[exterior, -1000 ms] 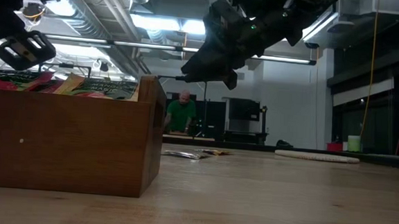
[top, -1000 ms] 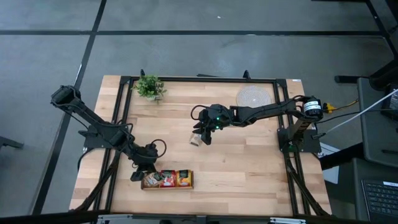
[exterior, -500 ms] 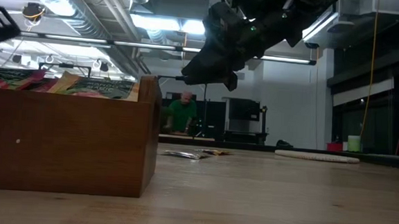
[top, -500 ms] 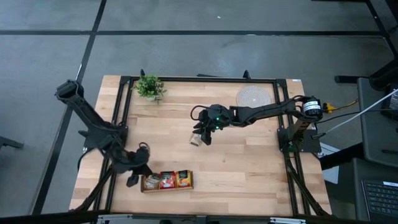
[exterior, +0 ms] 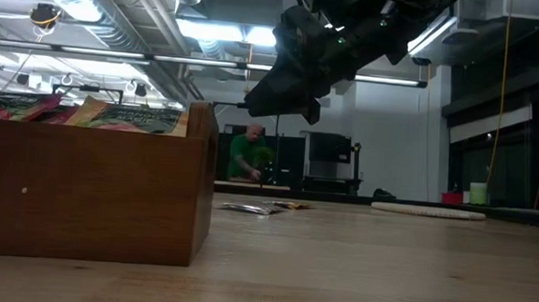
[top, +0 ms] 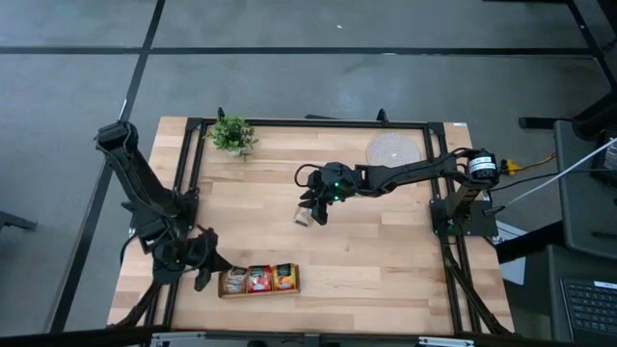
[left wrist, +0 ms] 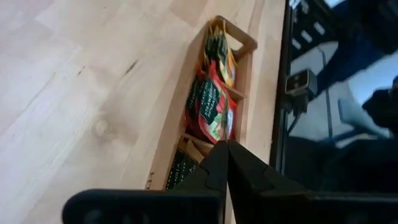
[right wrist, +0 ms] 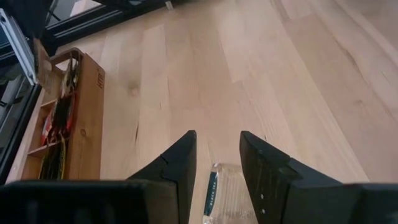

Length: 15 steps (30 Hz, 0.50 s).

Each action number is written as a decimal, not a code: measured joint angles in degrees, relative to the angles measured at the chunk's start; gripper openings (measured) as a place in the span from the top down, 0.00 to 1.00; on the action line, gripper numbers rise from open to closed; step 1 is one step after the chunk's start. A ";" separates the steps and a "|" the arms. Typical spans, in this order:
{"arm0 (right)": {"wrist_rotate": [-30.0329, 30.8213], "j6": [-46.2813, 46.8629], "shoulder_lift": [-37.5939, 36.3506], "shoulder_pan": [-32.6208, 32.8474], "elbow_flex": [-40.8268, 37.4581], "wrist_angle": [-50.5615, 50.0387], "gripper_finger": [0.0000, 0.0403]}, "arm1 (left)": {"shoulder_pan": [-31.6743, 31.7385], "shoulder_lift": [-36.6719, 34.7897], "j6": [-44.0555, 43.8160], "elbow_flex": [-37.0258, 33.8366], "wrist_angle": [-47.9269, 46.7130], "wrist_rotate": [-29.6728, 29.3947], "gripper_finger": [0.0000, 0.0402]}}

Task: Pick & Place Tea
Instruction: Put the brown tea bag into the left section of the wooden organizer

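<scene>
Pale sachet (right wrist: 225,194) lies flat on the tabletop (top: 386,251) under the right hand (right wrist: 216,163), whose fingers are spread and empty. The left hand (left wrist: 225,163), pinched shut, hovers beside the tray (top: 259,280), which already holds sachets; one remains outside it.

Right gripper (top: 313,209) hovers mid-frame over a pale sachet (top: 303,216) — left gripper (top: 201,273) sits lower left, just beside the wooden tray (top: 259,280) of tea.
</scene>
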 joint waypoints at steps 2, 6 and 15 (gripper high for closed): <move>0.00 -0.01 0.00 0.00 0.00 0.09 0.69 | -1.63 0.32 -2.40 0.00 -0.06 -2.26 1.00; 0.00 -0.06 0.00 0.00 0.00 0.36 0.69 | -4.46 0.41 -5.20 0.00 -0.12 -4.36 0.99; 0.00 -1.35 0.00 0.00 0.00 0.37 0.69 | -6.45 0.41 -10.15 0.00 -4.20 -7.66 0.99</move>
